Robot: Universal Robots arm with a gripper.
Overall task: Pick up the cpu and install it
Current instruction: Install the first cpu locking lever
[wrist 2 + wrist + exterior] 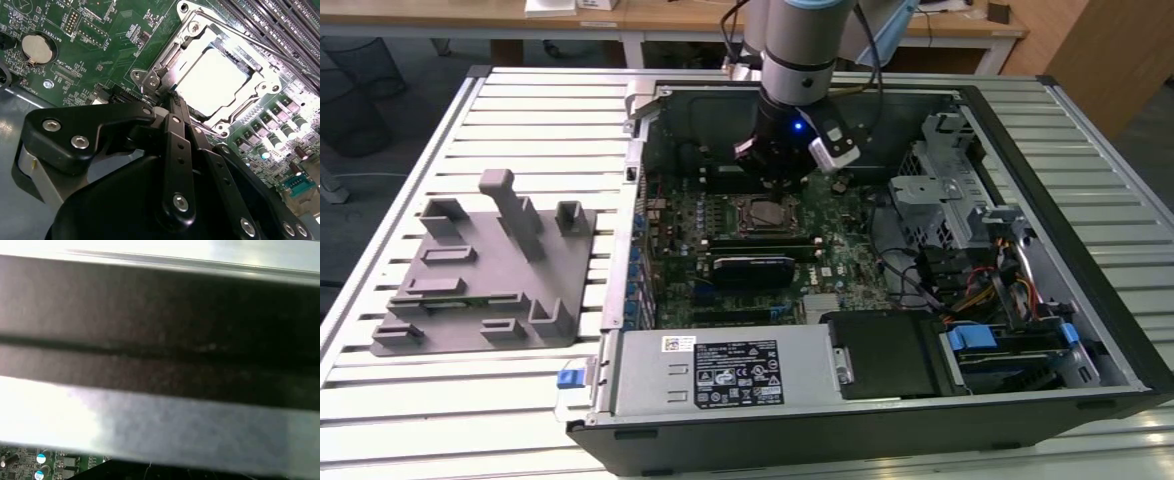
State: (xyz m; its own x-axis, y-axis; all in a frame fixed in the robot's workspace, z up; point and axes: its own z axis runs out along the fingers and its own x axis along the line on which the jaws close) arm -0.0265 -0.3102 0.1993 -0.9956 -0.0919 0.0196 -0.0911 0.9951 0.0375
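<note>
The cpu point(215, 80) is a pale silver square lying flat inside the metal socket frame point(150, 75) on the green motherboard point(100, 30). In the exterior view the cpu point(765, 212) sits mid-board inside the open computer case. My gripper point(167, 102) hangs just above the socket's edge. Its black fingers are drawn together to a point, shut with nothing between them. From the exterior view the gripper point(781, 183) hovers a little behind the socket, under the arm's grey wrist.
A grey plastic tray with upright pegs point(487, 270) lies on the slatted table at the exterior view's left. Inside the case are a black module point(754, 268), a power supply point(720, 372), a drive cage point(947, 190) and cables. A coin battery point(37, 47) sits on the board.
</note>
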